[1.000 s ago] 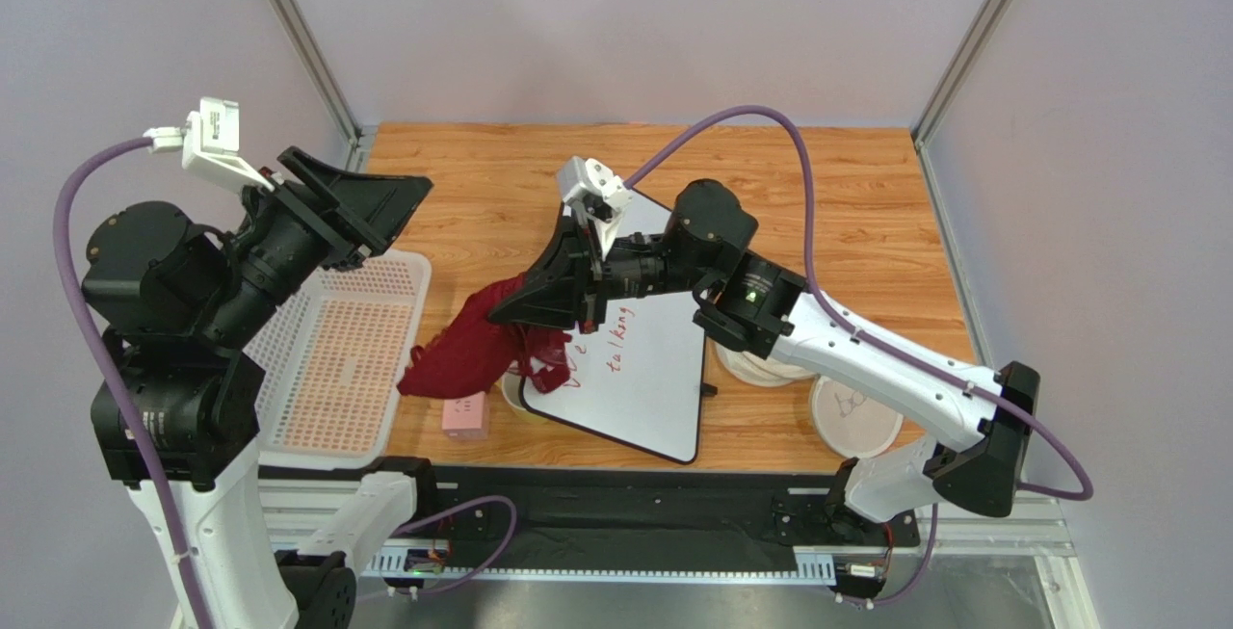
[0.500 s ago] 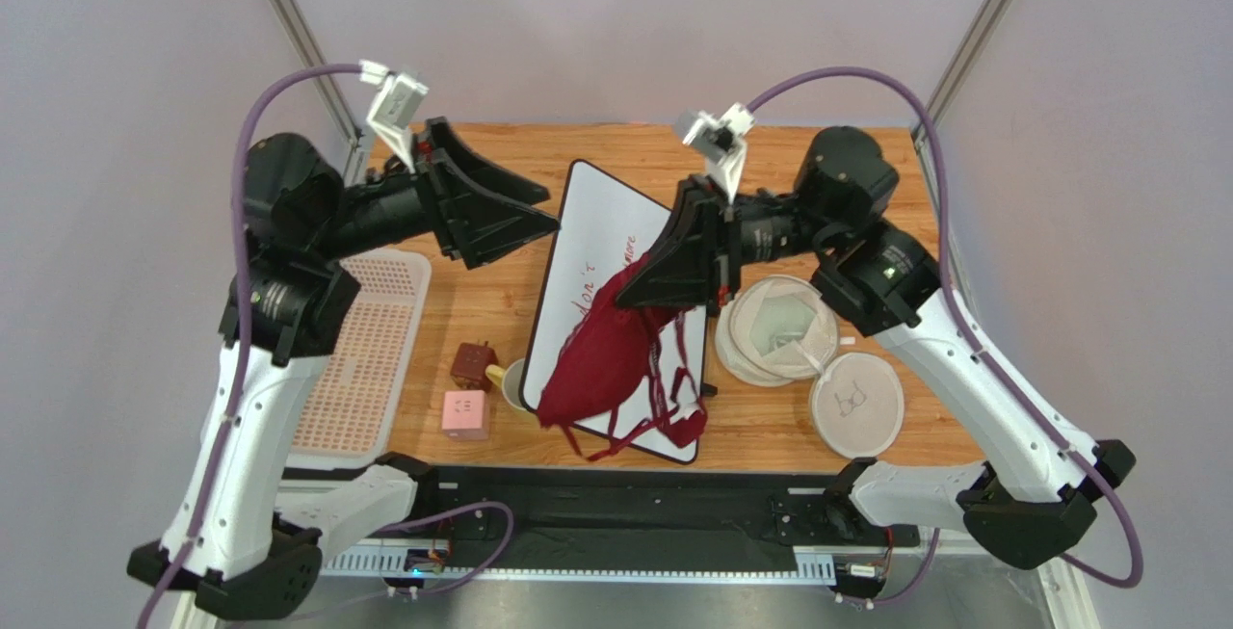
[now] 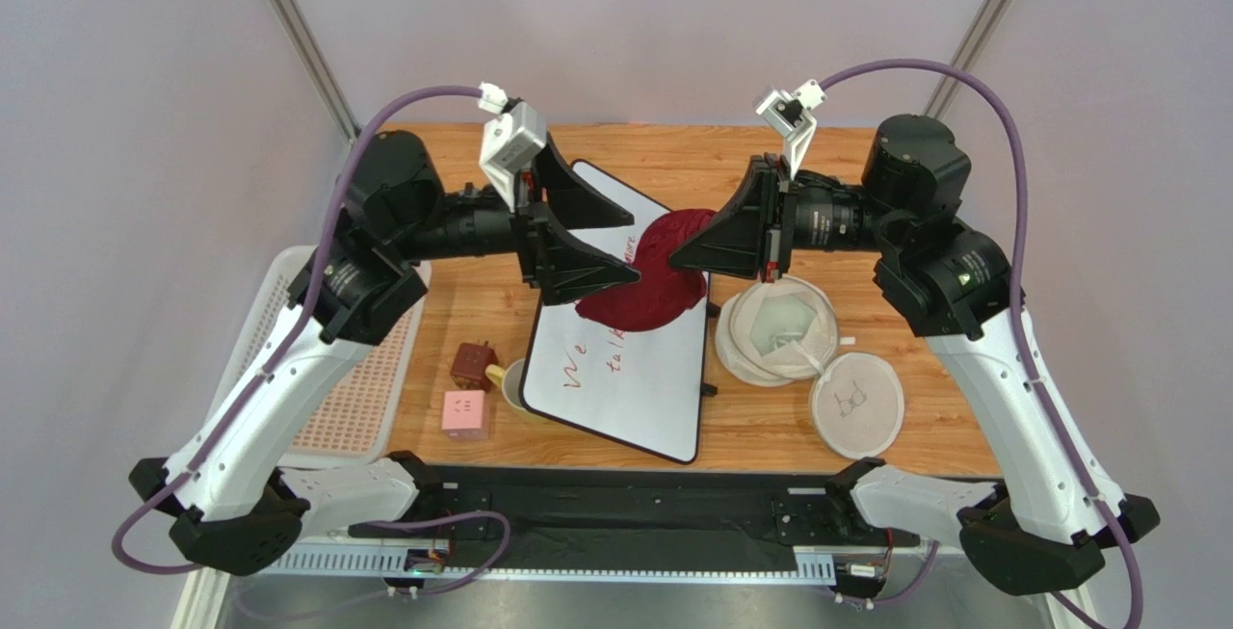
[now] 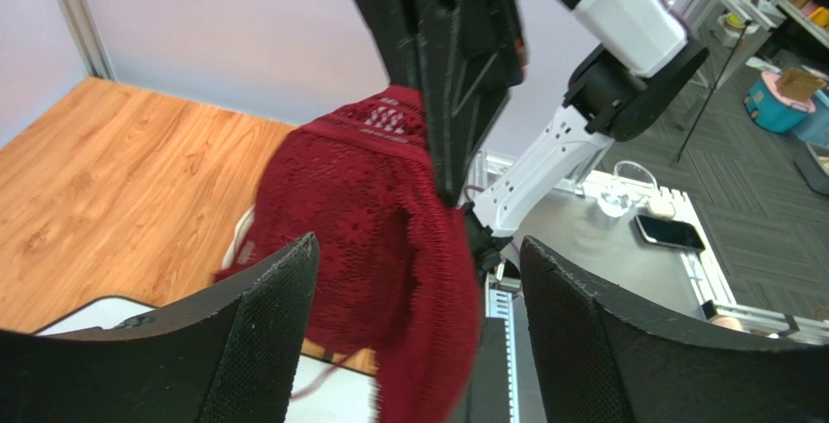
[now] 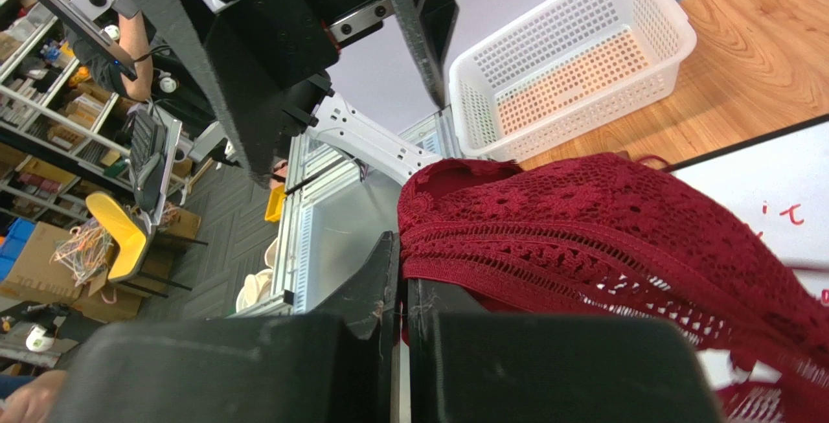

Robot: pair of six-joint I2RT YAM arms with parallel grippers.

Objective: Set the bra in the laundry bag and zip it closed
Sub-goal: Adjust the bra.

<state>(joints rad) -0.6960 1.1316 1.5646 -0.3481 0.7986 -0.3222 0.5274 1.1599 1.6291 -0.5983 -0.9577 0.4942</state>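
Top external view: the maroon bra (image 3: 654, 280) hangs bunched in mid-air at the middle of the frame, above the whiteboard (image 3: 623, 391), with the two gripper heads closing in from either side.
Right gripper (image 5: 401, 272): its fingers are pressed together on a lace edge of the bra, as the right wrist view shows plainly.
Left gripper (image 4: 418, 248): its fingers are spread wide and the bra hangs just beyond their tips. It grips nothing that I can see, and I cannot tell whether the cloth brushes a pad.
Laundry bag (image 3: 782, 326): it sits on the table just right of the whiteboard with its mouth open upward and nothing red inside.
Lid (image 3: 857, 401): the disc with the small icon lies flat just beside the bag, toward the lower right, unzipped.
Done so far: the bra is up off the table in one firm grip.
Left to do: lower the bra into the bag, fold the lid over, and run the zip round. By my reckoning most of the job remains.
Standing by: a white perforated basket (image 3: 362, 391) at the left and a small pink box (image 3: 465, 411) near the whiteboard's lower left corner.
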